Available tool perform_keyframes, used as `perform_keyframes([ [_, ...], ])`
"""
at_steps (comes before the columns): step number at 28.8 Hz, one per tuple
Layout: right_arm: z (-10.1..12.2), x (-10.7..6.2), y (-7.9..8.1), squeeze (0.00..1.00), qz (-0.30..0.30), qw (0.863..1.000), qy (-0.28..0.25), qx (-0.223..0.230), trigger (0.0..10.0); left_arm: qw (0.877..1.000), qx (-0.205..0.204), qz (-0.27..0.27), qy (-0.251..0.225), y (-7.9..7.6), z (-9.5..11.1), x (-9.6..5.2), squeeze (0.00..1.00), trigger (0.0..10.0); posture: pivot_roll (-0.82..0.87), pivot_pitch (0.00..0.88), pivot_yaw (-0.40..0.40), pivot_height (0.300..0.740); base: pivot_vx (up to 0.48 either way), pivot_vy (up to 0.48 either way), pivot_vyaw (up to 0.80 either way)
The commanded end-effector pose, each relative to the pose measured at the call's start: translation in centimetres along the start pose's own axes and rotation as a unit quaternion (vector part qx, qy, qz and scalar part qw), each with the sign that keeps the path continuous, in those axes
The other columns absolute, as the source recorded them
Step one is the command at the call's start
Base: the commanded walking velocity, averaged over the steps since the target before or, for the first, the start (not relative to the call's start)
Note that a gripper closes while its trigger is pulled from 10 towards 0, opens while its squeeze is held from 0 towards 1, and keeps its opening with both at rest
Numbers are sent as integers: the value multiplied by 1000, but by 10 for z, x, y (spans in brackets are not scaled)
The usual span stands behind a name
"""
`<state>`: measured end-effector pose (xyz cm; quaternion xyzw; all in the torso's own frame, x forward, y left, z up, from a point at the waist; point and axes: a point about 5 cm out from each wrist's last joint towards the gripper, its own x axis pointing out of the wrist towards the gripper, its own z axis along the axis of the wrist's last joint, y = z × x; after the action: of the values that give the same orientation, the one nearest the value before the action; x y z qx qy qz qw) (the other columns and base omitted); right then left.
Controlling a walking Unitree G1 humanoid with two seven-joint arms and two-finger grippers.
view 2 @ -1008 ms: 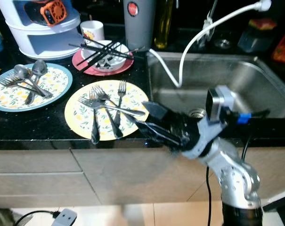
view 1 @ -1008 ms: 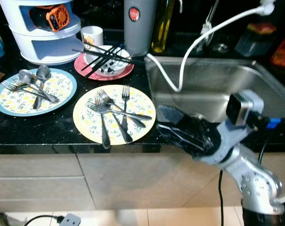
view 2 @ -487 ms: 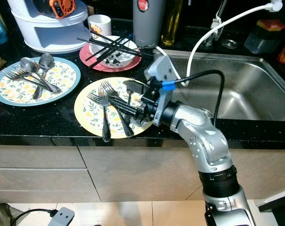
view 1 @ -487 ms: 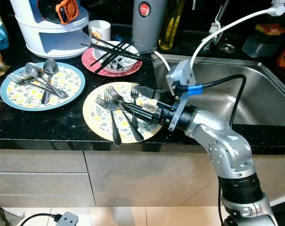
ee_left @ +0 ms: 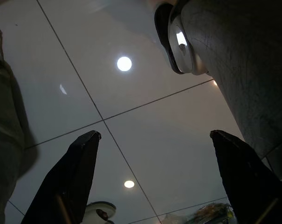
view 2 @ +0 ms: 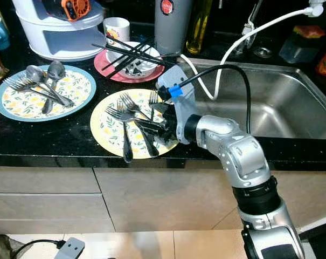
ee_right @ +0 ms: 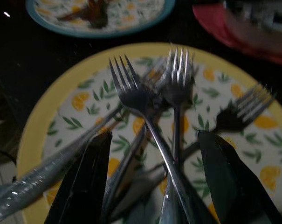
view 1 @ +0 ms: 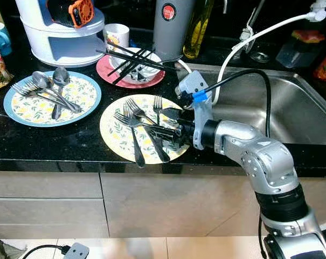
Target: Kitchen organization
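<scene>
**Right claw over the fork plate**

While the black polished stone surface carries the dishes, the right claw reaches low over the yellow-rimmed round plate with a lemon print, its two black fingers spread apart on either side of the handles of the silver metal forks piled there; it grips nothing. A blue-rimmed plate of the same print, holding spoons and forks, lies further to the robot's left. Behind, a red plate with a white bowl bears crossed black chopsticks, beside a white mug, a grey cylinder and a white tiered stand. To the right sits the steel sink, a white cable looping above it. Pale cabinet fronts run below. The left claw hangs open and empty over glossy floor tiles.
</scene>
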<state>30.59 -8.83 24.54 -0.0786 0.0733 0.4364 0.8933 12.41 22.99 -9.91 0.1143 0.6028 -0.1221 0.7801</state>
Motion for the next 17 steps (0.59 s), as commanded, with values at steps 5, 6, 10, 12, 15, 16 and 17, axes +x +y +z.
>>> perform_keyframes([
  [5, -5, 3, -6, 0, -38, 998, 36, 25, 10000, 1000, -3, -16, 8, -10, -4, 2, 0, 10000, 43, 80, -103, 740, 0, 0, 0],
  [6, -6, 4, -7, 0, -44, 998, 40, 26, 10000, 1000, -3, -16, 8, -10, -5, 2, 0, 10000, 43, 80, -103, 740, 0, 0, 0],
  [10, -9, 5, -8, 0, -53, 997, 50, 27, 10000, 1000, -4, -16, 9, -10, -5, 2, 0, 10000, 44, 86, -103, 740, 0, 0, 0],
  [12, -12, 3, -12, 0, -70, 995, 69, 11, 10000, 1000, -4, -16, 9, -10, -6, 2, 0, 10000, 43, 87, -103, 740, 0, 0, 0],
  [15, -20, 0, -21, 0, -104, 988, 109, -19, 10000, 1000, -3, -17, 10, -10, -6, 2, 0, 10000, 40, 90, -103, 740, 0, 0, 0],
  [16, -21, 0, -22, 0, -104, 988, 112, -14, 10000, 1000, -3, -17, 10, -10, -6, 2, 0, 10000, 39, 92, -104, 740, 0, 0, 0],
  [17, -22, -3, -24, 0, -104, 987, 120, -13, 5765, 1000, -3, -18, 10, -10, -6, 2, 0, 10000, 36, 94, -107, 740, 0, 0, 0],
])
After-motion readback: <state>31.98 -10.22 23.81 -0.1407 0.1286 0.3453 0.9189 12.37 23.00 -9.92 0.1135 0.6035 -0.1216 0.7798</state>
